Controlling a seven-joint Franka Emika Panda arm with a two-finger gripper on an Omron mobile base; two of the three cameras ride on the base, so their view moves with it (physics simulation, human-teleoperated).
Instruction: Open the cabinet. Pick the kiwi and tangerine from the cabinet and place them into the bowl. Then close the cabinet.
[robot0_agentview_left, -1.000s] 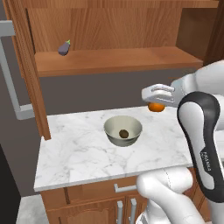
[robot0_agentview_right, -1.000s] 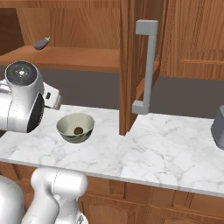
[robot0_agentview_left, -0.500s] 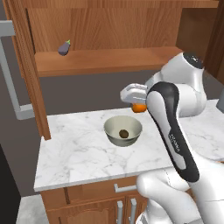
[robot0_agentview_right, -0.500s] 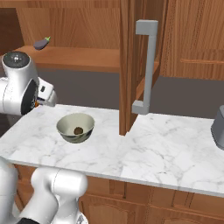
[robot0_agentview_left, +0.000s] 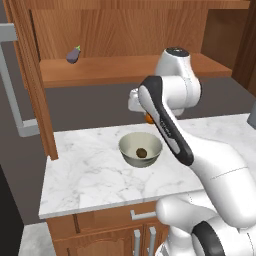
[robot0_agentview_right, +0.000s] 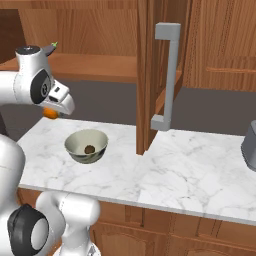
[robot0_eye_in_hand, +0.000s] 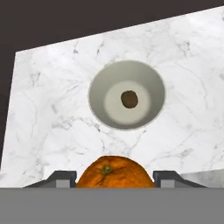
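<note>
Tangerine (robot0_eye_in_hand: 114, 172) being held between finger tips of gripper (robot0_eye_in_hand: 114, 178), jaws closed against its sides. Fruit being carried above marble counter (robot0_eye_in_hand: 52, 113), in front of bowl (robot0_eye_in_hand: 105, 78) and not yet over it. In left base view tangerine (robot0_agentview_left: 149, 119) mostly being hidden by arm; exact height above counter hard to judge. Kiwi (robot0_eye_in_hand: 129, 99) lying at bowl bottom. Cabinet (robot0_agentview_left: 125, 70) standing open, right door (robot0_agentview_right: 150, 75) swung out. Eggplant (robot0_agentview_left: 73, 54) lying on shelf.
</note>
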